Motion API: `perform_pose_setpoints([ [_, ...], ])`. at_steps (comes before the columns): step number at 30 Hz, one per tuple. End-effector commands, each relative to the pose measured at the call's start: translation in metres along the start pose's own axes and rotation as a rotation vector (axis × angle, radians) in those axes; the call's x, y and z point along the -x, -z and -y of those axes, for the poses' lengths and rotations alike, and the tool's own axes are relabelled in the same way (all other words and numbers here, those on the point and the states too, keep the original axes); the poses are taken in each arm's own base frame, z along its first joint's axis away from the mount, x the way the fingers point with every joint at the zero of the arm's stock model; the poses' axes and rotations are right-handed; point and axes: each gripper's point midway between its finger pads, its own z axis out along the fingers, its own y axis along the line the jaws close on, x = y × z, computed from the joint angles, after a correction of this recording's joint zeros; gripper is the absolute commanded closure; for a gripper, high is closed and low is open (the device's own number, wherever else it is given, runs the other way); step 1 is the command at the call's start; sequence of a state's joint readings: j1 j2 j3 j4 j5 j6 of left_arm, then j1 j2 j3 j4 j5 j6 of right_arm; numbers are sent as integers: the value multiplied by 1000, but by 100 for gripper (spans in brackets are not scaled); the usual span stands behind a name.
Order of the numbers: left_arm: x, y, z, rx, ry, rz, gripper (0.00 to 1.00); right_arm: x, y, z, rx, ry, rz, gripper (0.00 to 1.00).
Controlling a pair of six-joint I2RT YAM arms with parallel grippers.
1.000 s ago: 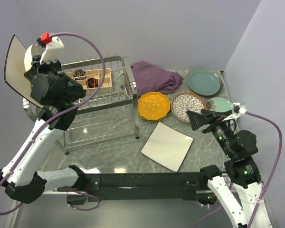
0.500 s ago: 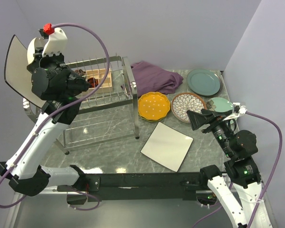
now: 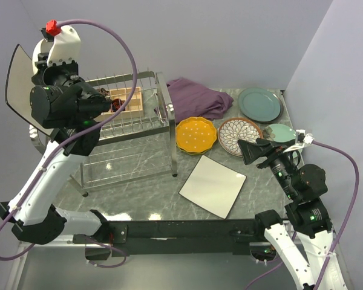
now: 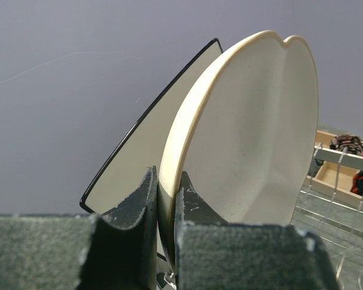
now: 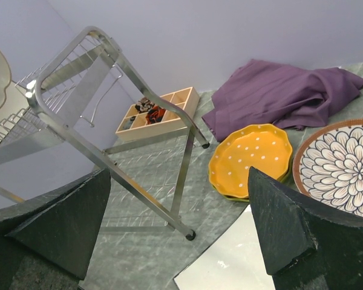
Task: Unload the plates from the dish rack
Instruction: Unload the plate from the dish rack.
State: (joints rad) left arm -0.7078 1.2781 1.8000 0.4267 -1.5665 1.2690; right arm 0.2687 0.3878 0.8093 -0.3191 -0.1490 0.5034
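The worktop [image 3: 146, 194] is a grey-green marbled slab, glossy enough to throw back light, set in a corner of plain pale-lilac walls. The dish rack [image 3: 146, 115] stands on its left half, silver wire on tubular legs, with a small wooden box [image 3: 128, 101] behind it. At the rack's far left end the left pincer [image 4: 166, 202] is clenched on the edge of a heart-shaped cream plate [image 4: 254, 139], which stands upright on edge. Just behind it leans a large white square plate with a dark rim [image 3: 18, 84]. The arm hides the lower edges of both, so I cannot say for sure whether they sit between the prongs. To the right of the rack a purple cloth [image 3: 196, 96] lies crumpled against the back wall. In front of it the orange dotted scalloped plate [image 3: 196, 134] and the brown-patterned plate [image 3: 239, 134] lie flat side by side. A teal-green plate [image 3: 260, 104] rests near the right wall. A paler green plate [image 3: 282, 133] lies nearer, partly behind the right arm. A second white square plate [image 3: 213, 185] lies flat in the middle. The right pincer [image 3: 252, 151] hangs above the right side of the worktop with its fingers spread wide and nothing between them.
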Motion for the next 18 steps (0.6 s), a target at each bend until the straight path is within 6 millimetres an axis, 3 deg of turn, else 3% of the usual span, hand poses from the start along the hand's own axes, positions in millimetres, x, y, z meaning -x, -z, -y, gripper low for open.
perform_pose_setpoints([
  [1, 36, 1, -23, -48, 233, 115, 99, 4, -4, 0, 1, 17, 14, 0],
  [14, 52, 13, -24, -154, 398, 145, 99, 5, -3, 0, -5, 21, 17, 0],
  [18, 56, 20, -24, -233, 521, 152, 99, 5, -3, 1, -5, 20, 19, 0],
])
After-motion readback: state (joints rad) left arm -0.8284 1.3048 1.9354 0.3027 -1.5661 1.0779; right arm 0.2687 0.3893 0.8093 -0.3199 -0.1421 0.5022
